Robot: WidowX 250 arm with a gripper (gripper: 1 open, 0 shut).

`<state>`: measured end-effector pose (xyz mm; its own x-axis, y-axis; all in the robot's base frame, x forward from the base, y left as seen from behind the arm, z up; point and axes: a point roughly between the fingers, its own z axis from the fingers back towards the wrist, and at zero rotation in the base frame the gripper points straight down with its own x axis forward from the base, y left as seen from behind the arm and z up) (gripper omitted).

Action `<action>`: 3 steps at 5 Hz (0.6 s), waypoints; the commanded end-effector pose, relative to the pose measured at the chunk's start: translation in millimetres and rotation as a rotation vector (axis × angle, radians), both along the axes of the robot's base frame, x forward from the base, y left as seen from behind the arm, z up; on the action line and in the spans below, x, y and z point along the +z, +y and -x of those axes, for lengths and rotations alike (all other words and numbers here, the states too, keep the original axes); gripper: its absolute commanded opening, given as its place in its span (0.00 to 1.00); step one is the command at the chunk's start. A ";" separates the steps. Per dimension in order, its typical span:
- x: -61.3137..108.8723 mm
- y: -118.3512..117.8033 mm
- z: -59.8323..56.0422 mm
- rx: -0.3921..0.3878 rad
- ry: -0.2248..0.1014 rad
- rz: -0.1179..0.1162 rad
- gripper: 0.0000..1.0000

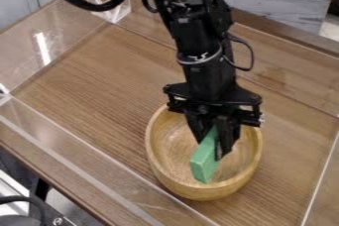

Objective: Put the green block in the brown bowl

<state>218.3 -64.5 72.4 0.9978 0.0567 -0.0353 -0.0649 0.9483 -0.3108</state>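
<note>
Evidently, green block [205, 159] beneath black gripper [215, 136], inside brown bowl [172, 154]

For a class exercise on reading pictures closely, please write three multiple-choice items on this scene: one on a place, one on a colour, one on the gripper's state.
1. Where is the block?
A) Outside the bowl, on the table
B) Within the bowl's rim, below the arm
C) On top of the arm

2. What colour is the block?
A) Red
B) Blue
C) Green

3. How is the gripper?
A) Shut on the block
B) Wide open, away from the block
C) Holding the bowl's rim

Key:
1: B, the green block shows inside the brown bowl's rim.
2: C, its visible face is plain green.
3: A, the gripper has its fingers at the block's upper end.
</note>
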 end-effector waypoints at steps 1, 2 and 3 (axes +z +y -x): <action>11.2 0.7 -11.4 0.002 -0.049 0.010 0.00; 11.3 1.1 -12.0 0.002 -0.046 0.012 1.00; 12.3 7.1 -14.6 0.009 -0.046 0.007 1.00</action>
<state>223.2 -57.8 74.8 0.9967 0.0717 -0.0371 -0.0798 0.9452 -0.3167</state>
